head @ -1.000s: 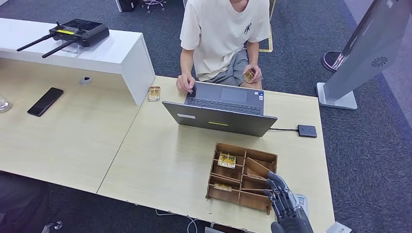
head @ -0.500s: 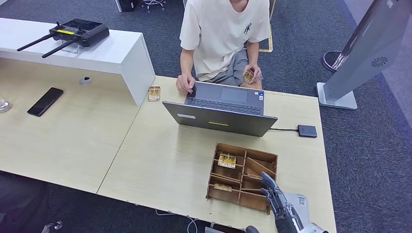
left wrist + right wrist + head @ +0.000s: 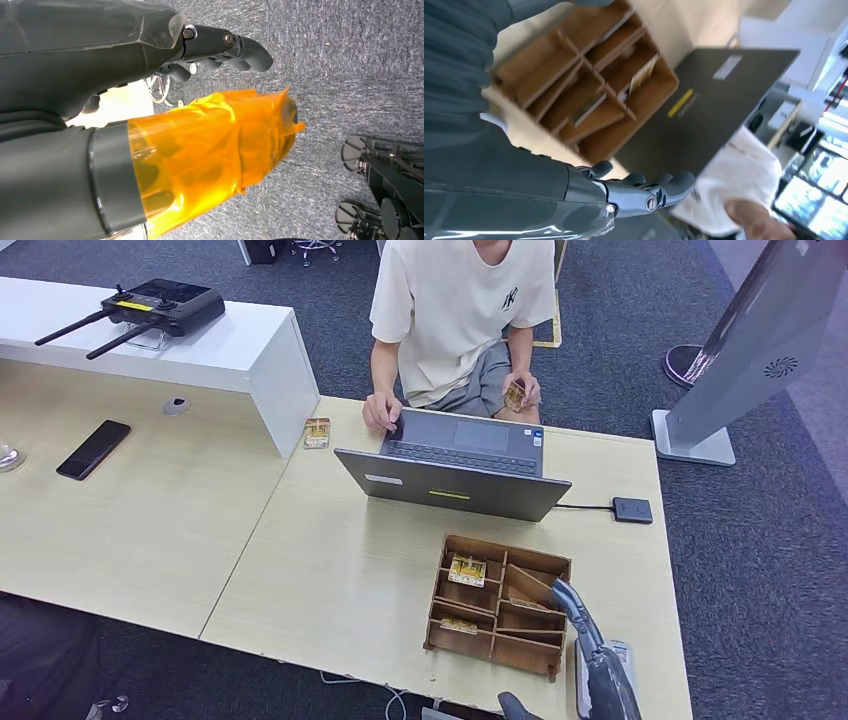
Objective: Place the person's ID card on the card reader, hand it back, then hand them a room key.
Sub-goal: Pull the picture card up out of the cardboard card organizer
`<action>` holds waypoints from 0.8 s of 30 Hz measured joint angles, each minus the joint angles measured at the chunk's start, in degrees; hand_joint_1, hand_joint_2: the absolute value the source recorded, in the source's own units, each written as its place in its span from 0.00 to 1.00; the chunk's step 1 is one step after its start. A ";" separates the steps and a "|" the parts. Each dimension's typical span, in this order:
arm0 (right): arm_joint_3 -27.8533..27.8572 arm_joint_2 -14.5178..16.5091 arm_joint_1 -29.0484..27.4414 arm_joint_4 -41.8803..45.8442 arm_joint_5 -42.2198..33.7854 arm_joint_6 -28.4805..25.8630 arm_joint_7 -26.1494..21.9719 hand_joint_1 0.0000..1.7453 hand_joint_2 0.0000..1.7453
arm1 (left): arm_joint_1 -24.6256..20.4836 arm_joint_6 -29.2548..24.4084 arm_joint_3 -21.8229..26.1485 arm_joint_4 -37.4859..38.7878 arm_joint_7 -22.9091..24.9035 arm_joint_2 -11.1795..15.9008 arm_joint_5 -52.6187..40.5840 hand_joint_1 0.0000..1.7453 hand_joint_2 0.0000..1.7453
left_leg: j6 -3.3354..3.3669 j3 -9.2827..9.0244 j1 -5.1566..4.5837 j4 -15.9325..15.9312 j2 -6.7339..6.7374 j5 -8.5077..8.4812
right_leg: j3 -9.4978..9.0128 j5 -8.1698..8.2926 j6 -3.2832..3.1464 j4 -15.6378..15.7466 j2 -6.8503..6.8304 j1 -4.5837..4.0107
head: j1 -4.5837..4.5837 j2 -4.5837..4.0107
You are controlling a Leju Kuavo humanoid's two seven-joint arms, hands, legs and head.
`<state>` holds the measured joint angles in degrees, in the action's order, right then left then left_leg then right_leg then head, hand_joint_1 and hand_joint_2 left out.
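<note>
The right hand (image 3: 590,645) hangs empty, fingers extended, beside the wooden tray (image 3: 455,637) without touching it.

Laptop (image 3: 455,468) behind compartment tray (image 3: 498,604), card reader (image 3: 631,509) right of laptop

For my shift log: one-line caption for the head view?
Right robot hand beside a wooden tray holding cards; person behind laptop.

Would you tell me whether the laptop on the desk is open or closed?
Open: the laptop has its keyboard exposed toward the person, with the lid's dark back facing the robot.
</note>
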<state>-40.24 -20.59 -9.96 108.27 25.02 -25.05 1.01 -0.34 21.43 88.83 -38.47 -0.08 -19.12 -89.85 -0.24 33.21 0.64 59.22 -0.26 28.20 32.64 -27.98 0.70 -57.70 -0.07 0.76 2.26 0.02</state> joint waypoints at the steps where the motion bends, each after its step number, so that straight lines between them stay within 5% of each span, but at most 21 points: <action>1: -0.05 0.00 0.15 -0.01 2.82 -0.77 0.76 0.00 1.00 | 0.00 0.05 -0.03 -0.28 -0.04 -0.12 0.00 0.00 0.00 | 0.00 0.00 0.00 0.00 0.00 0.00 | 0.00 0.00 0.00 0.00 0.00 0.00 | 0.01 0.00; 3: -0.14 -0.01 0.41 -0.02 7.78 -1.97 2.05 0.03 1.00 | 0.01 0.10 -0.20 -0.78 -0.09 -0.21 0.00 0.00 0.00 | 0.00 0.00 0.00 0.00 0.00 0.00 | 0.00 0.00 0.00 0.00 0.00 0.00 | 0.01 0.00; 11: -0.96 -0.48 1.25 -0.80 24.24 -5.46 5.97 0.94 1.00 | 0.04 -0.03 -2.00 -1.83 -0.20 -0.33 0.00 0.00 0.00 | 0.00 0.00 0.00 0.00 0.00 0.00 | 0.00 0.00 0.00 0.00 0.00 0.00 | 0.00 0.00; 12: -1.06 -0.51 1.31 -0.90 24.58 -5.48 6.09 0.99 1.00 | 0.04 -0.04 -2.18 -1.87 -0.20 -0.33 0.00 0.00 0.00 | 0.00 0.00 0.00 0.00 -0.01 0.00 | 0.00 0.00 0.00 0.00 0.00 0.00 | -0.01 0.00; 21: -1.89 -0.57 2.38 -2.41 30.17 -5.88 7.90 1.00 1.00 | 0.04 -0.52 -3.15 -2.01 -0.13 -0.35 0.00 0.00 0.00 | 0.00 0.00 0.00 0.00 0.00 0.00 | 0.00 0.00 0.00 0.00 0.00 0.00 | 0.00 0.00; 24: -2.60 -0.57 3.29 -3.37 31.71 -4.84 7.79 0.85 1.00 | 0.04 -0.54 -3.51 -2.01 -0.02 -0.36 0.00 0.00 0.00 | 0.00 0.00 0.00 0.00 -0.01 0.00 | 0.00 0.00 0.00 0.00 0.00 0.00 | 0.01 0.00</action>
<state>-42.84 -21.16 -6.67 104.90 56.73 -29.88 8.80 -0.31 20.90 85.32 -40.48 -0.10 -19.47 -89.85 -0.25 33.21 0.64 59.22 -0.27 28.20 32.64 -27.98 0.70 -57.71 -0.07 0.76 2.27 0.02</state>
